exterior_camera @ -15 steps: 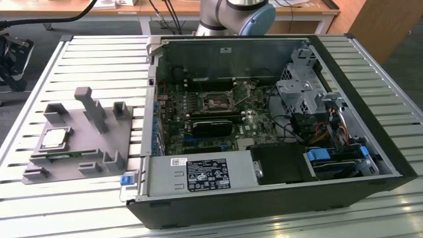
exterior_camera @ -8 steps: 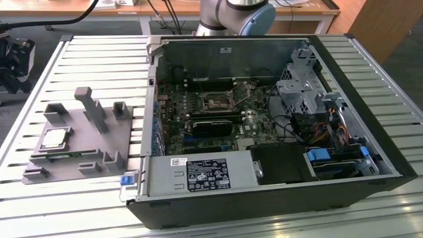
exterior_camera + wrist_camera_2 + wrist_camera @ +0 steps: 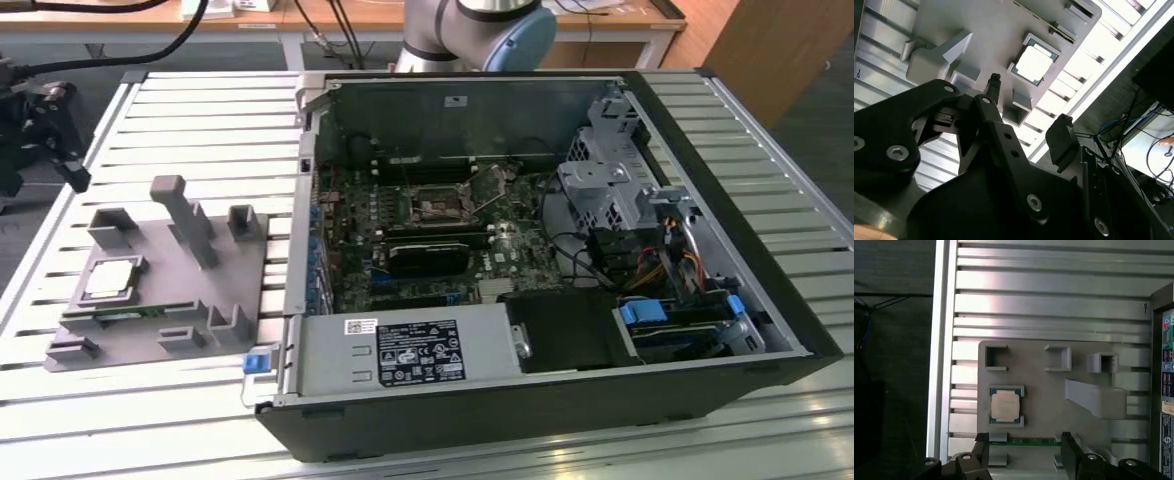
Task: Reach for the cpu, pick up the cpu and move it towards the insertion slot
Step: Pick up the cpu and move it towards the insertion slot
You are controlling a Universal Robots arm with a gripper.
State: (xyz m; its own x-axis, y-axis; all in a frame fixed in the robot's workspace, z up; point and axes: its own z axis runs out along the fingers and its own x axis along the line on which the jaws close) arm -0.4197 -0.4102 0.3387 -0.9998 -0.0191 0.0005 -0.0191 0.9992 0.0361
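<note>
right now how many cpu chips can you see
1. The cpu lies flat in a recess of the grey tray, beside the open computer case. Another could be hidden inside it.

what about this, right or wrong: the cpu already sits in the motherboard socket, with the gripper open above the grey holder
Wrong in one respect. The cpu is not in the motherboard socket; it lies on the grey holder, as the first wrist view shows. The gripper is open above that holder, as you say.

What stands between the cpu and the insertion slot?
In the exterior view, a tall grey block and the computer case's wall separate the cpu from the insertion slot.
</note>
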